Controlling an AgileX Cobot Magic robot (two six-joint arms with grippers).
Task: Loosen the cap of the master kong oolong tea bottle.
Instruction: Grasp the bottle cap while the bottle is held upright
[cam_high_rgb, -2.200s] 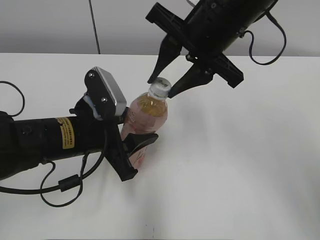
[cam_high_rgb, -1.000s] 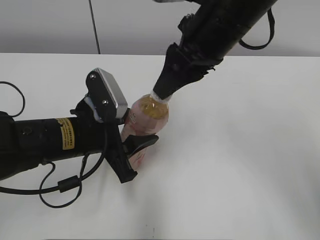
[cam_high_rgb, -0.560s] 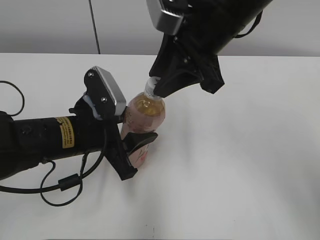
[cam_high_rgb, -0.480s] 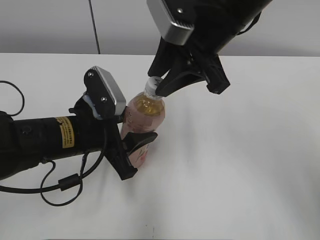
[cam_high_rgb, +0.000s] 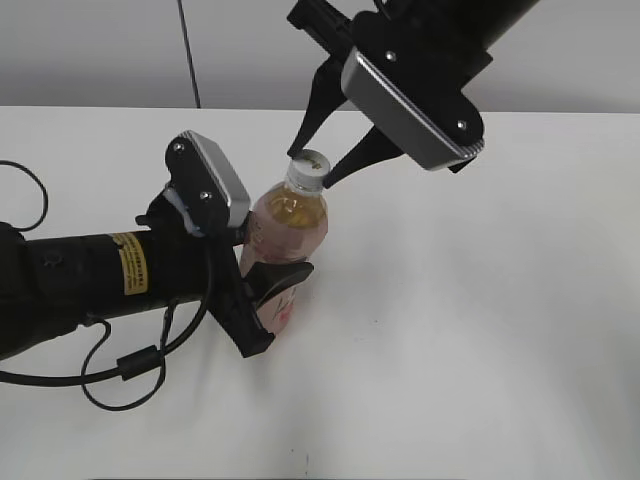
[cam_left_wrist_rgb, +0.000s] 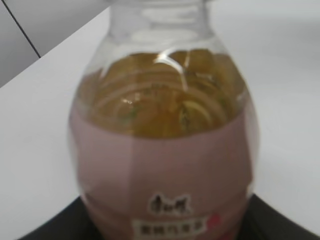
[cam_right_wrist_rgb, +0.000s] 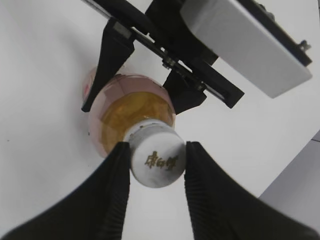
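1. While I watch the exterior view, my left arm lies low and nearly level across the white table (cam_high_rgb: 480, 360), reaching in from the left edge, and its black left gripper (cam_high_rgb: 262, 268) is clamped around the lower body of the tall clear plastic bottle of amber tea with a pale pink label (cam_high_rgb: 285, 235).
2. From the left wrist view I see that bottle (cam_left_wrist_rgb: 165, 150) filling the picture, label text facing the camera, with dark gripper parts at both bottom corners.
3. My right arm comes down steeply from the top right, and its black right gripper (cam_high_rgb: 318, 158) straddles the small round white ribbed cap (cam_high_rgb: 308, 168).
4. In the right wrist view the ribbed fingers (cam_right_wrist_rgb: 112, 187) sit at either side of the cap (cam_right_wrist_rgb: 157, 161); I cannot tell whether they pinch it or only flank it.
5. Standing near the table's middle-left, the bottle has its long axis upright, cap uppermost, leaning slightly right in the exterior view.
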